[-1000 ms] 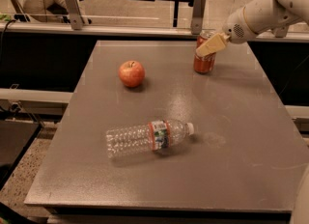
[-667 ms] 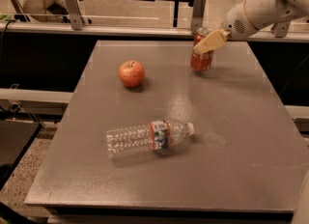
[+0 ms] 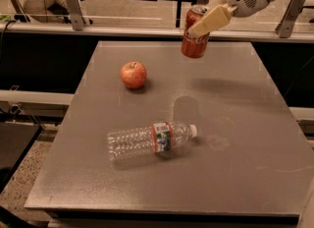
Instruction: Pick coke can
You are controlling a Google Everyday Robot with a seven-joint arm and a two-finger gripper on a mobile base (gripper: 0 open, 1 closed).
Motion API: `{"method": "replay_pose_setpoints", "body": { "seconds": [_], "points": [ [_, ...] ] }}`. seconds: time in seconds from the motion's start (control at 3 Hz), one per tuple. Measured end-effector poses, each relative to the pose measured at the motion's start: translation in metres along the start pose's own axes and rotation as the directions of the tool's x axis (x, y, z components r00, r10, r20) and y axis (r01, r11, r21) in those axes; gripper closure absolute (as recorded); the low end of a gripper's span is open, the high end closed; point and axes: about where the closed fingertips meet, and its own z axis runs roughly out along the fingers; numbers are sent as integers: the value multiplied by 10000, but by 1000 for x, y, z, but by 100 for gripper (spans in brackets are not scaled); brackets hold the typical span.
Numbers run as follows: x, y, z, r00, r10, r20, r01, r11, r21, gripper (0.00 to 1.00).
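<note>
The coke can [image 3: 193,42], red with a silver top, hangs slightly tilted in the air above the far edge of the grey table [image 3: 235,124]. My gripper [image 3: 202,21] reaches in from the upper right and is shut on the can, one cream-coloured finger [image 3: 212,19] lying across its front. The white arm runs off the top right corner.
A red apple [image 3: 133,74] sits on the table's far left. A clear plastic water bottle [image 3: 149,139] lies on its side near the middle. A metal rail [image 3: 98,27] runs behind the table; chairs and desks stand beyond it.
The gripper has lifted the coke can off the table and carried it up and slightly left. The apple and bottle have not moved.
</note>
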Motion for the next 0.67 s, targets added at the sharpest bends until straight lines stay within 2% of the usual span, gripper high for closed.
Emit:
{"method": "replay_pose_setpoints", "body": {
  "seconds": [0.33,0.67],
  "points": [
    [-22,21,-12,9978,-663,-47,660,9966,-497,100],
    [-21,22,-11,9978,-665,-76,660,9963,-551,100]
  ]
}}
